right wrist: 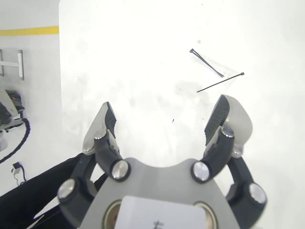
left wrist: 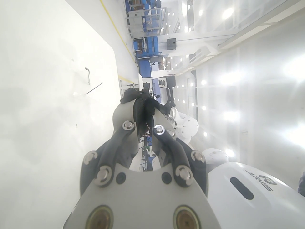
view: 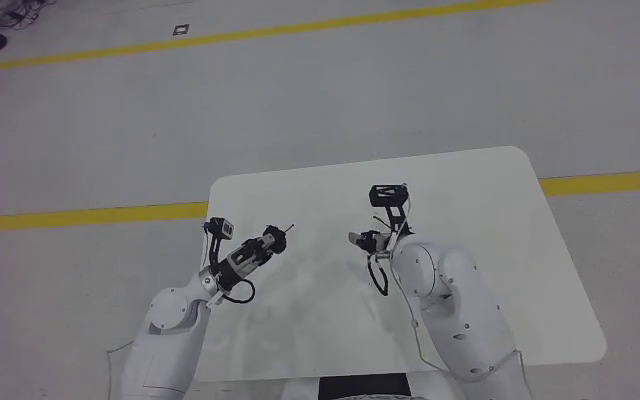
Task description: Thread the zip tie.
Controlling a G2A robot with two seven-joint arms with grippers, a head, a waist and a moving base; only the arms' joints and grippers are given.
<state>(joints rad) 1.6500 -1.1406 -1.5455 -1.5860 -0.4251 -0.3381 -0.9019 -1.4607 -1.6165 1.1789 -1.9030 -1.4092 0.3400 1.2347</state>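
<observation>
Right pincer (right wrist: 165,101) gapes near loose zip ties (right wrist: 207,63) — left pincer (left wrist: 139,96) seemingly closed.

White surface (view: 480,200) with rounded corners, standing on a pale grey floor (view: 300,110). A near yellow line (view: 100,215) crosses the floor and meets the surface's side edges. A far yellow line (view: 300,28) lies well beyond its far edge, with a small dark floor plate (view: 181,29) just beside it. Past the surface there are blue racks (left wrist: 145,44), white beams (left wrist: 209,37) and bright ceiling lights (left wrist: 227,13) overhead.
</observation>
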